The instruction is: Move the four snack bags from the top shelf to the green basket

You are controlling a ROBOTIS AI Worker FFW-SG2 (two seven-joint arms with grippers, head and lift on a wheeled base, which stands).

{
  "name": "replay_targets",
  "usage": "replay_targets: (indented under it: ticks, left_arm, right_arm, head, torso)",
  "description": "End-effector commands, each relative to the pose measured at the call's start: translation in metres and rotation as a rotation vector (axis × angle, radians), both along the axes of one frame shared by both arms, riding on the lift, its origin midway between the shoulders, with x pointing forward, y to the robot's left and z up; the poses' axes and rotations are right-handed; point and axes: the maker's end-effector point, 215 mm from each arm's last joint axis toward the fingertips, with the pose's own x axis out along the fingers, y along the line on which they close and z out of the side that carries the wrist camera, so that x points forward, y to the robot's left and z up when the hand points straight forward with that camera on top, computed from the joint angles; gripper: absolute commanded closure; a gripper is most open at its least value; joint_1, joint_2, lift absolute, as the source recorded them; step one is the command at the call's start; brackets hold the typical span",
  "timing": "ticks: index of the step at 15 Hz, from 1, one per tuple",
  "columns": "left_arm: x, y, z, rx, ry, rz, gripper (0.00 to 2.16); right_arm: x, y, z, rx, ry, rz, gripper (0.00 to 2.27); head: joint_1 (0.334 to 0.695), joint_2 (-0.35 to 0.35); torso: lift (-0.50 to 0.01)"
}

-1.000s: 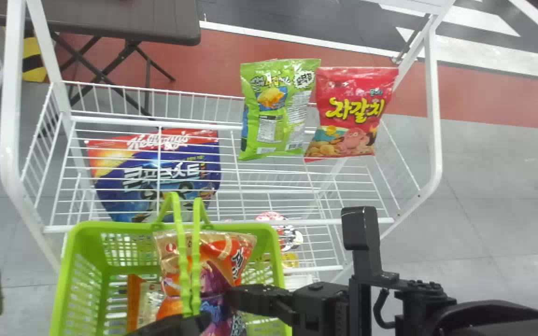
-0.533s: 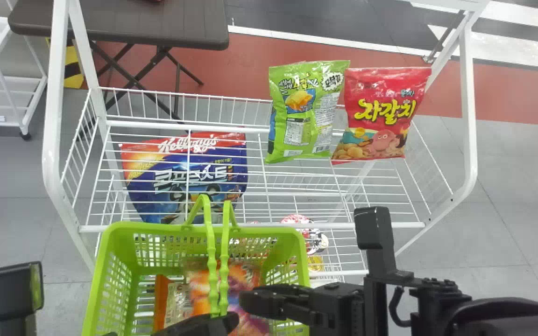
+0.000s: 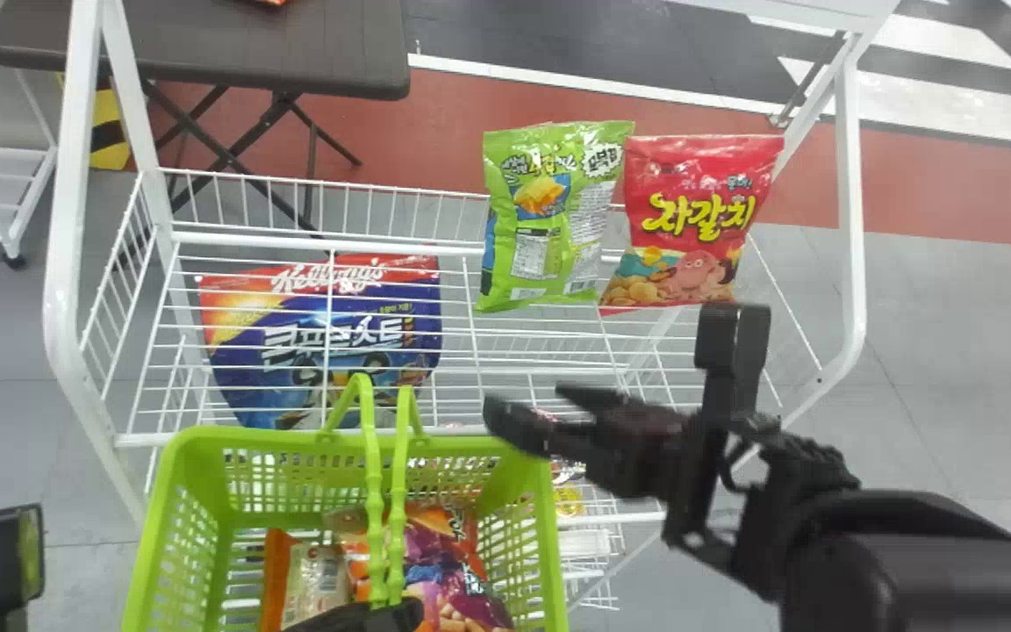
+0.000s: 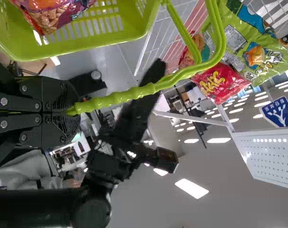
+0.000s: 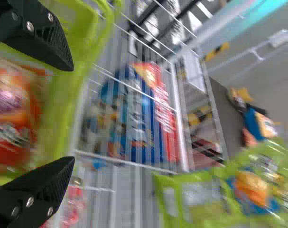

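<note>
My left gripper [image 3: 365, 619] is clamped on the upright handle [image 3: 374, 496] of the green basket [image 3: 251, 439]; the left wrist view has this gripper [image 4: 77, 111] gripping the green bar [image 4: 134, 91]. Inside the basket lie an orange-purple bag [image 3: 453, 570] and an orange-and-cream bag [image 3: 312, 579]. On the top shelf, a green bag [image 3: 545, 215] leans beside a red bag [image 3: 690, 219]. Spread and empty, my right gripper [image 3: 530, 404] is over the basket's back right corner, below those two bags; in the right wrist view this gripper [image 5: 72, 114] has its fingers apart.
A blue cereal bag [image 3: 321, 338] is seen through the wire shelf's left half, behind the basket. White posts [image 3: 67, 219] frame the rack [image 3: 295, 237] at both sides. Beyond it stands a dark folding table [image 3: 277, 53].
The right gripper has let go of the orange-purple bag, which dropped into the basket, and has risen up and back toward the shelf. The head view has shifted sideways.
</note>
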Motion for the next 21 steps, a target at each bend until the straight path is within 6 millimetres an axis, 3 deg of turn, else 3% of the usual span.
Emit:
replay_targets:
  ticks: [1,3,4,7,13,16,18,19,21]
  left_arm:
    - [-0.001,0.000,-0.001,-0.001,0.004,-0.002,1.36]
    - [0.000,0.000,-0.003,0.001,0.006,-0.001,1.36]
    - [0.001,0.000,-0.003,0.001,0.006,-0.001,1.36]
    - [0.003,0.001,-0.007,0.000,0.014,0.000,1.36]
    - [0.007,0.004,-0.012,-0.002,0.022,-0.005,1.36]
    - [0.007,0.006,-0.014,0.004,0.025,-0.009,1.36]
    - [0.007,0.009,-0.014,0.003,0.026,-0.008,1.36]
    - [0.007,0.009,-0.014,0.003,0.026,-0.008,1.36]
    - [0.007,0.009,-0.014,0.005,0.026,-0.008,1.36]
  right_arm:
    - [0.055,-0.025,0.019,-0.051,-0.158,-0.063,0.05]
    - [0.099,-0.039,0.049,-0.113,-0.366,-0.087,0.06]
    - [0.111,-0.040,0.055,-0.144,-0.427,-0.088,0.06]
    - [0.143,-0.041,0.050,-0.224,-0.529,-0.120,0.06]
    - [0.191,-0.051,0.011,-0.252,-0.498,-0.163,0.09]
    - [0.199,-0.044,-0.006,-0.229,-0.428,-0.103,0.59]
    - [0.196,-0.037,-0.020,-0.217,-0.371,-0.076,1.69]
    - [0.194,-0.037,-0.022,-0.216,-0.366,-0.073,2.01]
    - [0.188,-0.036,-0.020,-0.208,-0.373,-0.064,2.02]
  head:
    - [0.695,-0.303]
    - [0.695,-0.322]
    - [0.695,-0.323]
    - [0.695,-0.317]
    - [0.695,-0.299]
    - [0.695,-0.290]
    - [0.695,-0.278]
    - [0.695,-0.272]
    - [0.695,-0.265]
  torso:
    - [0.000]
    - [0.000]
    - [0.000]
    - [0.000]
    - [0.000]
    - [0.000]
    - [0.000]
    - [0.000]
    - [0.000]
